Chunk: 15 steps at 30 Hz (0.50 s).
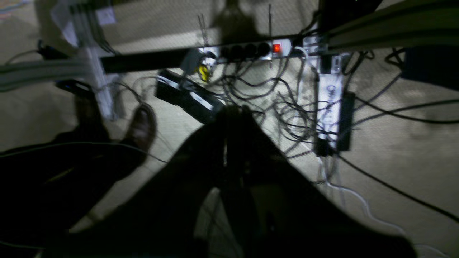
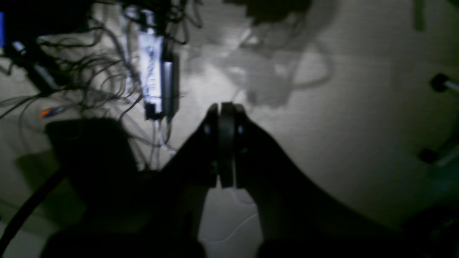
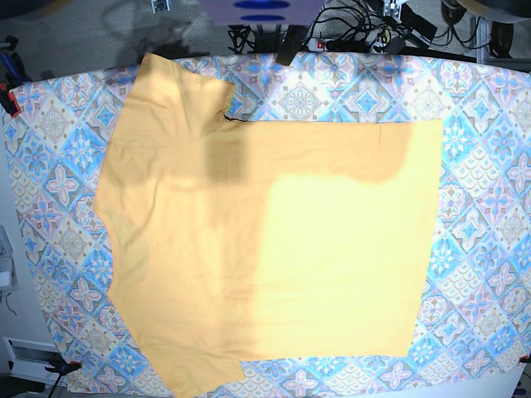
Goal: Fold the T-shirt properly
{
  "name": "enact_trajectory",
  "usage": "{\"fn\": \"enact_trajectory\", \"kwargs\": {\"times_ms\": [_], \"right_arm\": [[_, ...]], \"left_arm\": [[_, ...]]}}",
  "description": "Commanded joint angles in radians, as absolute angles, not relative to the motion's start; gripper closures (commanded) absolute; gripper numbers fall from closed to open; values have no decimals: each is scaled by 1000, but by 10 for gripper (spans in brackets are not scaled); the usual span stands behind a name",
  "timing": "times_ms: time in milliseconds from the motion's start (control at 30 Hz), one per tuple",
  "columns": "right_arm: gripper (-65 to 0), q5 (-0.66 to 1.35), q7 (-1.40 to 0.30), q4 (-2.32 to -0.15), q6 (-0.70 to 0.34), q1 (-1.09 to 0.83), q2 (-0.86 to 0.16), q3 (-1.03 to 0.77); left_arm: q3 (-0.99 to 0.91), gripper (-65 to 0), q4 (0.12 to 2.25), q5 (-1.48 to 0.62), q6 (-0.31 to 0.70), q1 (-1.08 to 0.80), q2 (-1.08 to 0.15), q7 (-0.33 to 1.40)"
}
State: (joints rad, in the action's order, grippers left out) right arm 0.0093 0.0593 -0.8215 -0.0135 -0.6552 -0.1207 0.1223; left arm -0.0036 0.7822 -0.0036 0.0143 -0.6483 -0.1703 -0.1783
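- The T-shirt (image 3: pixel 265 249) lies spread flat on the patterned tablecloth (image 3: pixel 489 207), plain side up, with no print that I can see. One sleeve reaches toward the upper left corner and another pokes out at the lower left.
- My left gripper (image 1: pixel 235 111) has its jaws pressed together and holds nothing. It points at the floor, over a tangle of cables (image 1: pixel 287 107) and a power strip (image 1: pixel 247 50).
- My right gripper (image 2: pixel 226 107) is likewise closed and empty, above bare floor near a lit adapter block (image 2: pixel 150 71).
- Only the tips of my grippers show at the top edge of the base view, so I judge the fold has not begun.
- Risk: both wrist views are dark and blurred, so I could misjudge the approach and pinch the tablecloth along with the shirt hem.
- Risk: a shadow crosses the upper shirt and could hide the collar edge when I pick grasp points.
- Risk: closed jaws would only push the fabric into wrinkles, so I must open them first.
- I see no containers anywhere in these views.
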Motion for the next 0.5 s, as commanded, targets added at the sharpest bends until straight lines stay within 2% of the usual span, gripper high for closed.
{"fn": "enact_trajectory", "kwargs": {"times_ms": [0, 233, 467], "right_arm": [[0, 16, 71, -851, -15, -684, -128, 120], [0, 16, 71, -1032, -13, -754, -137, 27], [0, 16, 71, -1179, -13, -828, -140, 19]], "left_arm": [[-5, 0, 817, -7, 12, -674, -176, -194], [-8, 0, 984, -7, 12, -750, -193, -196], [-8, 0, 1194, -7, 10, -831, -196, -196]]}}
